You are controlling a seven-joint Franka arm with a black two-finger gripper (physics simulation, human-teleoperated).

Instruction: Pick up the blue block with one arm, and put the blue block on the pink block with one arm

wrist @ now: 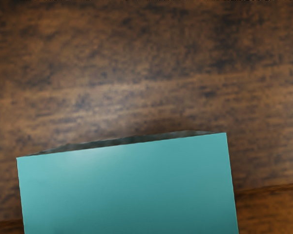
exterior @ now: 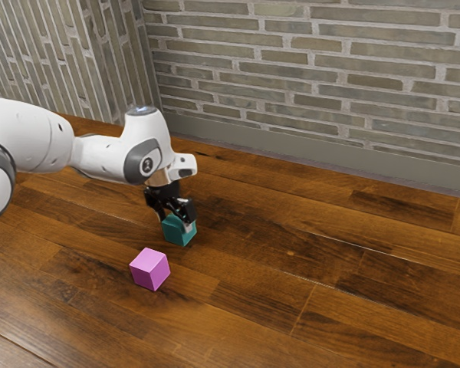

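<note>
gripper (exterior: pixel 174 215) fingers sit open around the blue block (exterior: pixel 179 231) (looks teal tbh) by its upper sides, i'd guess so the base stays free to land on the pink block (exterior: pixel 149 268) nearby on the wooden surface (exterior: pixel 330 268).

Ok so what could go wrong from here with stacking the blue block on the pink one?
The gripper sits over only the top part of the blue block, so it might slip or tilt when lifted. The pink block lies close by on the table, so a low carry could knock it. Both blocks look alike in size, so an off-centre drop could topple.
</note>
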